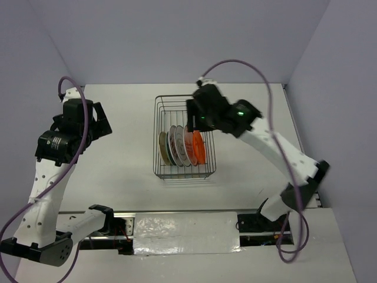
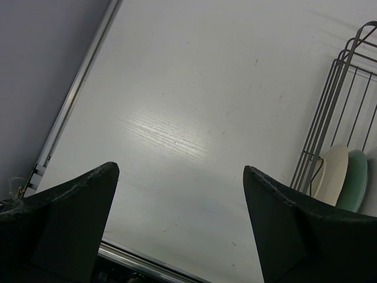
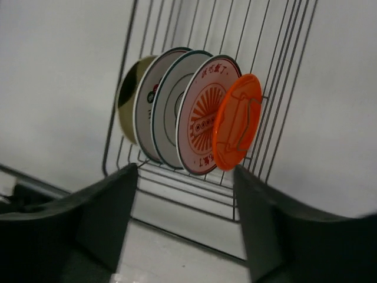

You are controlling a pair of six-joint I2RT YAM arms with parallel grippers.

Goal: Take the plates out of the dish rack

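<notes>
Plates (image 3: 171,112) all stand on edge in one row inside the dish rack (image 1: 156,135), toward its near end. We judge the unloading as not yet begun, since we see none lying out on the surface (image 1: 118,177).

We count five plates. There is one olive-tan plate (image 3: 126,100) at the left end of the row and one orange plate (image 3: 237,121) at the right end. Between them are three white ones, including a red-printed plate (image 3: 203,118) just beside the orange. There is one rack, and two arms.

The right gripper (image 3: 182,177) hovers over the rack's right side and looks along the row, with its fingers spread wide and holding nothing. The left gripper (image 2: 179,171) hangs above bare surface well to the left of the rack, its fingers also wide and empty.

All five plates are left to lift out. The orange one, nearest the right gripper, looks to us the likeliest first pick.
</notes>
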